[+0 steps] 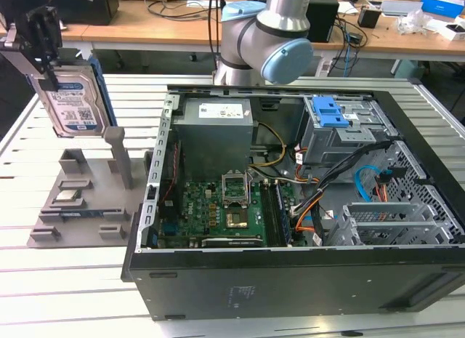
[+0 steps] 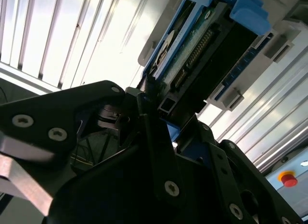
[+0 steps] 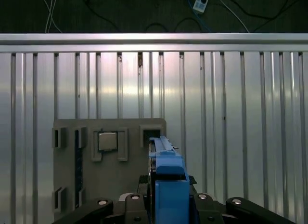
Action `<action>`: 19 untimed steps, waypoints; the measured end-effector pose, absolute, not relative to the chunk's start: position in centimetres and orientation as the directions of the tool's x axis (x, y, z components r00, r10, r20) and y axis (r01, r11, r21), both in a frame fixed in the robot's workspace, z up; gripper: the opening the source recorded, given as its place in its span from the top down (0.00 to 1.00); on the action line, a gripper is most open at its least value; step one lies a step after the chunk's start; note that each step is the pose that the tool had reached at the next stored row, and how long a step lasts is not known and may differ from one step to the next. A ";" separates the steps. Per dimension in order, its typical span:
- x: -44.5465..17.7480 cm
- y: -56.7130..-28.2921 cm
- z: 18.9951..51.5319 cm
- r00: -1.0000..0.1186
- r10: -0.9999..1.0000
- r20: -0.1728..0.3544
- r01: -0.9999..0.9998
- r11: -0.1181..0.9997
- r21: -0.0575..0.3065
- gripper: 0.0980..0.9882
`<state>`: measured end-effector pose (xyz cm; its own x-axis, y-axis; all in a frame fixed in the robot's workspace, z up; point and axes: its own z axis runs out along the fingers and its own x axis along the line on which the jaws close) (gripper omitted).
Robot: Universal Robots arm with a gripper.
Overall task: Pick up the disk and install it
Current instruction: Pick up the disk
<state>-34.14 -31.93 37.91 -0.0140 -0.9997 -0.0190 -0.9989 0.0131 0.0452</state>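
The fingers (image 1: 49, 78) are clenched on the top edge of the disk (image 1: 73, 105), which hangs upright with its label facing the exterior view. It sits at about ten o'clock from the open computer case (image 1: 290, 280) and hangs clear above the grey holder tray (image 1: 80, 207) on the slatted counter (image 1: 65, 287). In the second wrist view the black fingers (image 2: 154, 137) pinch the disk (image 2: 192, 55) across its thin faces, with the connector row and blue frame running away from them. In the first wrist view the disk's blue edge (image 3: 168, 180) hangs over the tray (image 3: 67, 185), just beside the small square chip (image 3: 107, 141) in its pocket. The disk looks free of its slot and not yet in the case, so I take the step in hand to be the carry. Doing it well probably means keeping the squeeze steady, because the hold is only on a narrow strip near one end and the long body below could swing or slip. The disk should stay plumb, and its lower corner needs height over the tray's tall post (image 1: 120, 160) at about four o'clock from the disk. Slow, even motion would keep the blue frame from twisting in the grasp.
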 end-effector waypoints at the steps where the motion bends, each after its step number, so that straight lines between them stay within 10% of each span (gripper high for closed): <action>1: -34.1 -31.9 38.1 -0.014 -1.000 -0.019 -0.999 0.013 0.045 0.70; 19: -33.9 -31.6 41.1 -0.014 -1.000 -0.019 -0.999 0.013 0.046 0.70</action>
<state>-33.94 -31.56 41.07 -0.0140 -0.9997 -0.0191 -0.9989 0.0131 0.0459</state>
